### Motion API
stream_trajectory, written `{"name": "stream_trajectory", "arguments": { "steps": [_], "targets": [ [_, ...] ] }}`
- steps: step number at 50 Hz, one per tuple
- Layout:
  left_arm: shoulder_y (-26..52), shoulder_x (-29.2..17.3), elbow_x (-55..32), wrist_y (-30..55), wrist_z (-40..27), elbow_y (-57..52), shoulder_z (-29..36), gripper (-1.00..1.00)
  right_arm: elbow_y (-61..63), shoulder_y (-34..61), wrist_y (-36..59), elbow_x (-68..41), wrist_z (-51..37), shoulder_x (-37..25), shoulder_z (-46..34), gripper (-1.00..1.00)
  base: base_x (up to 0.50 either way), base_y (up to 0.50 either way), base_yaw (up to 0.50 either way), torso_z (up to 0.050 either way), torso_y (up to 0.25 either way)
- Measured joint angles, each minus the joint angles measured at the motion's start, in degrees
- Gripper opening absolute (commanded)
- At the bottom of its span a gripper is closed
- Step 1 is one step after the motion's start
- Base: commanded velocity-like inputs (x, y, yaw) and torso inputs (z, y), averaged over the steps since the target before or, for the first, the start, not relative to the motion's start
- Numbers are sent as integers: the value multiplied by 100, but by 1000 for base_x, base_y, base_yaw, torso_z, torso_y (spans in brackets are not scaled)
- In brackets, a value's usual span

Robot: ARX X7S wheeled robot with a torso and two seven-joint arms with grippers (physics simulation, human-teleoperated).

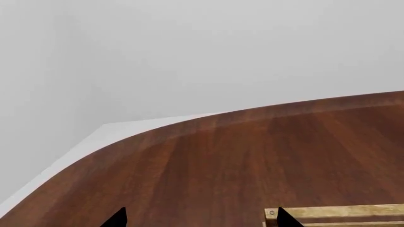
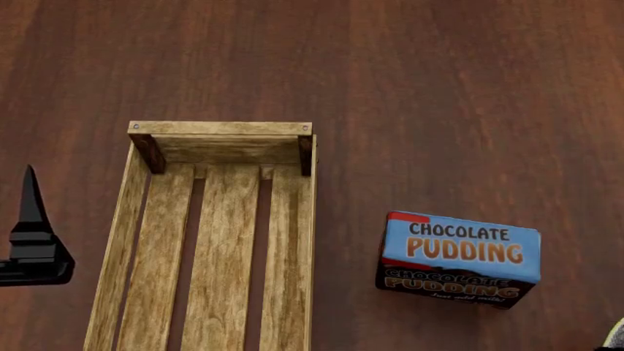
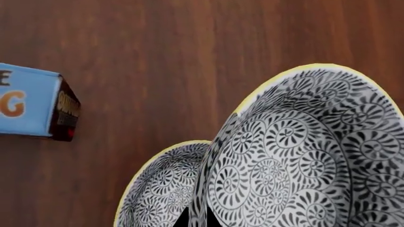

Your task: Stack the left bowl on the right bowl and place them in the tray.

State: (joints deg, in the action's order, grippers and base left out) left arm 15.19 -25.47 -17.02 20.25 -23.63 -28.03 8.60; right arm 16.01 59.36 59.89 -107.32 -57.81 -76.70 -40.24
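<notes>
Two white bowls with black swirl patterns and yellow rims fill the right wrist view. The nearer, larger-looking bowl [image 3: 303, 156] is tilted, and my right gripper [image 3: 197, 220] is shut on its wall, one dark fingertip on each side. The second bowl [image 3: 158, 189] sits lower, just beside and partly behind it. Which one is the left bowl I cannot tell. The tray [image 2: 219, 129], a long light-wood crate with a slatted bottom, lies empty in the head view. My left gripper [image 1: 200, 220] is open and empty beside the tray's corner [image 1: 334, 213], and it also shows as a dark finger [image 2: 34, 241] left of the tray.
A blue chocolate pudding box [image 2: 458, 259] lies on the dark wood table [image 2: 439, 88] right of the tray, and its end [image 3: 31, 101] shows in the right wrist view. The table's rounded edge [image 1: 189, 125] lies beyond the left gripper.
</notes>
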Motion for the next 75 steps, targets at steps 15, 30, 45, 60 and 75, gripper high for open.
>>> {"name": "stream_trajectory", "arguments": {
  "steps": [15,30,45,60,75],
  "targets": [
    [1,-19,-47,13,-19,-39,-31,100,223,-260,-238,-137,-103,-111,-47,-100,0,0,0,0,1],
    [-22,-53,-120,39,-43,-133,-89,100,401,-348,-306,-263,-301,-129,-73,-100,0,0,0,0,0],
    [-43,-73,-154,45,-65,-174,-110,100,432,-534,-460,-135,-237,-66,-142,-100,0,0,0,0,0],
    [-46,-82,-156,39,-81,-173,-95,100,363,-786,-658,99,-25,44,-241,-100,0,0,0,0,1],
    [-34,-82,-142,8,-82,-124,-60,100,284,-1079,-938,323,242,21,-309,-100,0,0,0,0,0]
  ]
}}
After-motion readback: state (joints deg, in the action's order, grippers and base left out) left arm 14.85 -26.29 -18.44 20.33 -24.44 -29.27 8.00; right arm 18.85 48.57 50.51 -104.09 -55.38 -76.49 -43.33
